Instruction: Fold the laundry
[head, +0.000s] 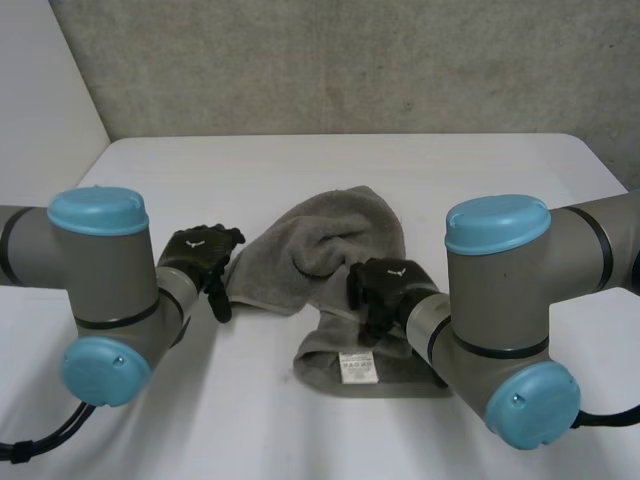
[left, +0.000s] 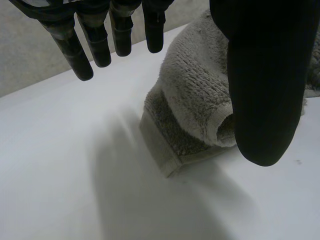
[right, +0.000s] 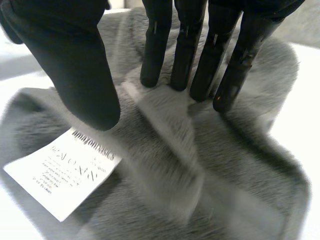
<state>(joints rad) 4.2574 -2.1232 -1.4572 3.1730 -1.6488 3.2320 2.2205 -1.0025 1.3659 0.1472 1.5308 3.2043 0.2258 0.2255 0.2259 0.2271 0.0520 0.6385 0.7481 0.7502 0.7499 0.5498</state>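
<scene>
White counter (head: 300, 170), towel (head: 320, 245) crumpled at frame centre, label (head: 358, 367) at its lower edge. Left robot hand (head: 200, 255) beside towel's left edge — relaxed, holding nothing. Right robot hand (head: 385, 285) over towel middle — likewise relaxed.

A: Supporting surface?
B: White table (head: 300, 170).
A: Resting directly on it?
B: Crumpled grey towel (head: 320, 240), from centre toward six o'clock, with a white label (head: 358, 367) at its six o'clock edge.

A bare lab-like test space: plain white table (head: 330, 170) against a grey concrete wall (head: 330, 60).
</scene>
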